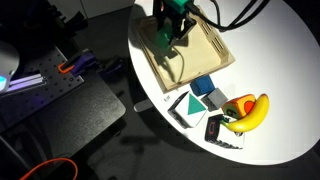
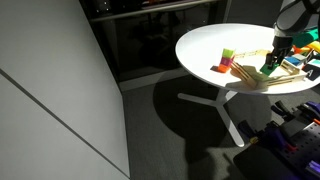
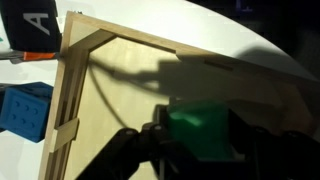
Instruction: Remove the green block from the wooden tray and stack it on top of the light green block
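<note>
A round white tabletop (image 2: 215,45) is standing on a pedestal in a dim room with dark flooring. The pincer (image 3: 200,140) is gripping the green block (image 3: 205,132) between its fingers, within the wooden tray (image 3: 120,90) rim.

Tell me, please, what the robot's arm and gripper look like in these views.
The arm has a rounded, pale grey-white link with a darker section below it. The gripper is black. In the wrist view its two chunky fingers are blurred. In an exterior view, thin black cables loop away above it. No markings or labels are legible on the arm or gripper.
</note>
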